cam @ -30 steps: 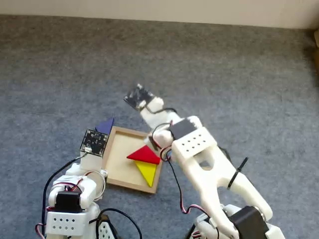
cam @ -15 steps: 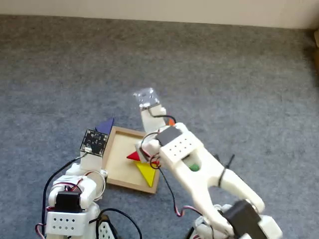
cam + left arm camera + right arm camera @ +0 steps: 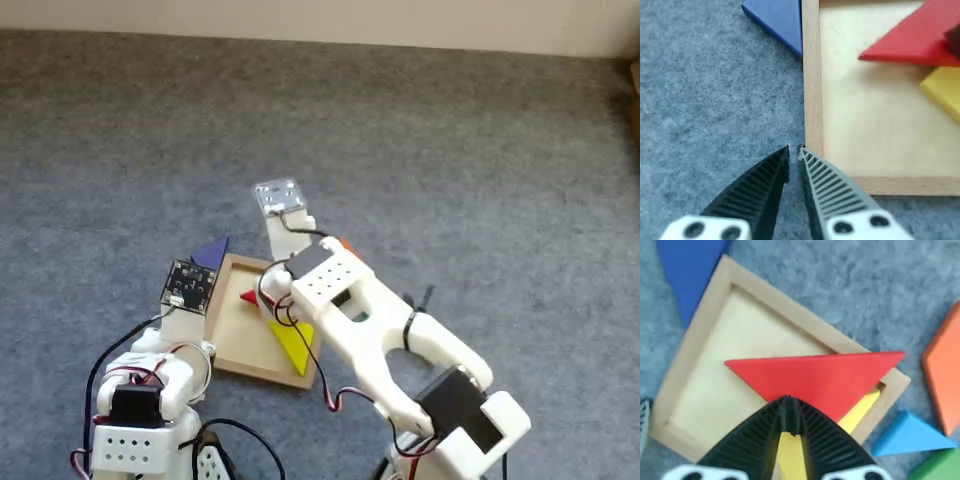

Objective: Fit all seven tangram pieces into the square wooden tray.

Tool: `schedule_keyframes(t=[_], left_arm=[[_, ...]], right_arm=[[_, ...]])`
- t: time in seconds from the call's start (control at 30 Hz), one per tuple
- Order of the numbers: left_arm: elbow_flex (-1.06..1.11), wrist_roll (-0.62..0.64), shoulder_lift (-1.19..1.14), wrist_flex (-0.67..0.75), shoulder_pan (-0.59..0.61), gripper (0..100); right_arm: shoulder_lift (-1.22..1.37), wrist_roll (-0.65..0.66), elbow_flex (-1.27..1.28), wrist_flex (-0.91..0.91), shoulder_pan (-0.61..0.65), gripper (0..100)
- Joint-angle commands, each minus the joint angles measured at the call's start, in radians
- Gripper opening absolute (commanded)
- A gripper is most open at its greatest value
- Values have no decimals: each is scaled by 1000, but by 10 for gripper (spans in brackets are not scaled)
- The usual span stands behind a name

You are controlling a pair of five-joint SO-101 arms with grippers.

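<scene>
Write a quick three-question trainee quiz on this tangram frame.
1. True or false: the dark blue triangle lies inside the wooden tray.
2. How many pieces can be seen in the tray? A) two B) four C) seven
3. Fill in: the left gripper is ___ (open/shut).
Key: 1 false, it lies on the carpet against the rim; 2 A, the red triangle and yellow triangle; 3 shut.

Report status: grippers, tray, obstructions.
Left gripper shut, beside tray rim. Right gripper shut, tips at red triangle, its corner across the rim. Yellow triangle in tray. Outside: dark blue piece, orange piece, light blue triangle, green piece. Nothing blocking.
</scene>
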State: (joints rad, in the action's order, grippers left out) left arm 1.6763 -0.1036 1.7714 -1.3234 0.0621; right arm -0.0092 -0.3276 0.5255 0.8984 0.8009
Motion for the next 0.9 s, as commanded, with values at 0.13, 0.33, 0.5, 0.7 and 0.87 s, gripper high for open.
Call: schedule_keyframes(t=[0.13,0.33,0.5,0.7,0.87], left_arm=[[21,0,41,0,4,51],[21,0,41,0,4,51],[21,0,41,0,4,51],[21,0,41,0,4,51],[21,0,41,0,4,51]], right_arm=[[7,-161,-30,-142,31,10],[8,-239,-27,-234,81,10],[4,-259,-28,-236,97,10],[-2,-253,-36,-232,38,10],[-54,-249,-27,-231,25,10]])
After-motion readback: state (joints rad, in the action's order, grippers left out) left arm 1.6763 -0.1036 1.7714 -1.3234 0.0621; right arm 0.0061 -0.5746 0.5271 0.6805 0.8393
